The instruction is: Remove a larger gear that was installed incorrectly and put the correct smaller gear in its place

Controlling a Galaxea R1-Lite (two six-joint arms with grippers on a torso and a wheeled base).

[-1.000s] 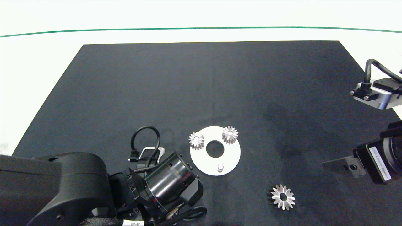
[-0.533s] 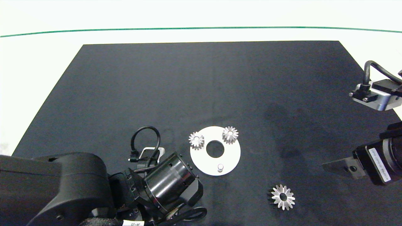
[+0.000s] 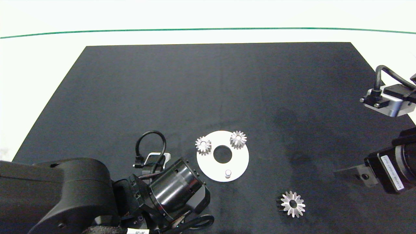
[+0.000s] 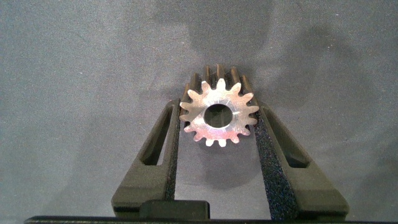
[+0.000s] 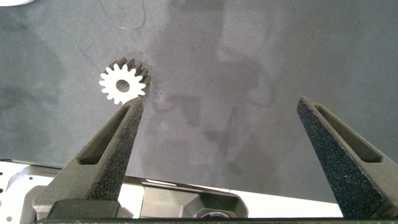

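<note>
The left hand point(image 4: 216, 134) is clenched on the smaller gear point(image 4: 217, 115), its two dark foam-lined fingers point(image 4: 163, 146) pressing the gear's blunt teeth from either side, the round bore facing the wrist camera and the gear held clear above the dark mat point(image 3: 195, 91). In the head view the left arm point(image 3: 97, 195) comes in low from the left, its wrist just beside the white disc point(image 3: 239, 162), and the arm's body hides the hand and the gear it holds. The white disc lies flat on the mat, with a large round hole in its middle; two small blunt-toothed gears point(image 3: 203, 145) sit on pegs along its far edge, one at each side of the hole, and a bare metal peg point(image 3: 228, 173) stands on its near edge. The larger gear point(image 3: 292, 203), with long splayed teeth, lies flat on the mat well apart from the disc, toward the right and nearer the camera; the right wrist view shows it too point(image 5: 123, 83), just off one fingertip but not touching it. The right hand point(image 5: 227, 118) is released, its fingers point(image 5: 118, 143) spread wide over bare mat, holding nothing; in the head view it sits at the right edge. A white label on the right arm point(image 3: 390, 177) carries small print too fine to read, as does a label low on the left arm. The mat covers a white surface point(image 3: 39, 65) crossed by a thin green line point(image 3: 208, 29).
</note>
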